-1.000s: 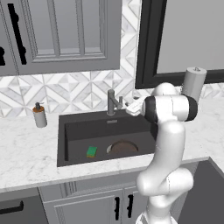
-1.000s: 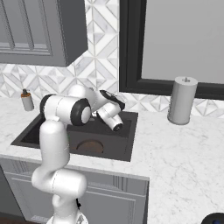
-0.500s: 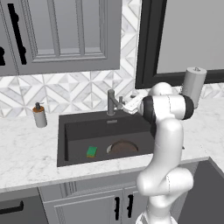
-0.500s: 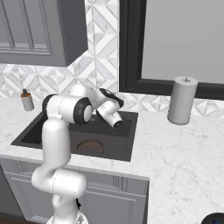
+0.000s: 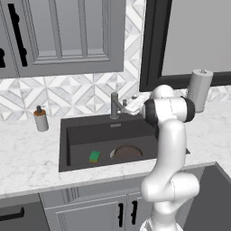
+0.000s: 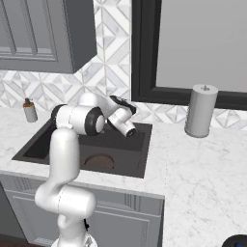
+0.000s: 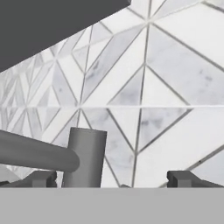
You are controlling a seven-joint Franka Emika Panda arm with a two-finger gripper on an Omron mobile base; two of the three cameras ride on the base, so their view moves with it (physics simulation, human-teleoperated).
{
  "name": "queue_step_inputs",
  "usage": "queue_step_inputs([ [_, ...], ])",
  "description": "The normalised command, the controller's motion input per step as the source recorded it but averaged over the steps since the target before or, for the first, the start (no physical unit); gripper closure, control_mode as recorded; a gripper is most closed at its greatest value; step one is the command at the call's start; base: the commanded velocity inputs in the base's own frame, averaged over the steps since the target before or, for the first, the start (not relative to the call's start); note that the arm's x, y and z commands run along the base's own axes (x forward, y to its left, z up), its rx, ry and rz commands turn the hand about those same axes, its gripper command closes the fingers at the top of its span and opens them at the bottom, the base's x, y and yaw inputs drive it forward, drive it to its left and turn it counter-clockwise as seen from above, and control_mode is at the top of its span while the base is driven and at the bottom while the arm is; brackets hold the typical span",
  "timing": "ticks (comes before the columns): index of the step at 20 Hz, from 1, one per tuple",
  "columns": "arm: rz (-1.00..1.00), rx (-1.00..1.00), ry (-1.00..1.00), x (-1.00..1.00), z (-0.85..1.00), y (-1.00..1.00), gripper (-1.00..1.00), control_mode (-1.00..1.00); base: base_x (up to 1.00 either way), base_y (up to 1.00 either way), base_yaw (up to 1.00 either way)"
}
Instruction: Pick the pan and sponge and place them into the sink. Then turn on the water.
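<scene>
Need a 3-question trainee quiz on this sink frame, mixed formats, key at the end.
1. True or false: the sponge lies inside the sink.
2. Multiple choice: the pan sits (A) on the counter, (B) in the sink, (C) in the gripper.
3. Fill in: the gripper is up beside the ____.

Key: 1 true; 2 B; 3 faucet.

the dark brown pan (image 5: 127, 152) lies flat on the floor of the matte black sink (image 5: 85, 131), near the middle. the green-topped sponge (image 5: 94, 156) rests just left of it, also inside the basin.
</scene>
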Motion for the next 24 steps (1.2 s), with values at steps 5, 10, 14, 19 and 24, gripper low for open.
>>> queue_step_inputs([
  [5, 0.0, 0.0, 0.08, 0.23, -0.01, 0.03, -1.0, -1.0, 0.0, 0.0, 0.0],
  [10, 0.0, 0.0, 0.11, 0.27, -0.06, 0.0, -1.0, -1.0, 0.0, 0.0, 0.0],
  [14, 0.0, 0.0, 0.09, 0.25, -0.18, 0.01, -1.0, -1.0, 0.0, 0.0, 0.0],
  [19, 0.0, 0.0, 0.04, 0.19, -0.35, 0.0, -1.0, -1.0, 0.0, 0.0, 0.0],
  [24, 0.0, 0.0, 0.01, 0.24, -0.44, 0.0, -1.0, -1.0, 0.0, 0.0, 0.0],
])
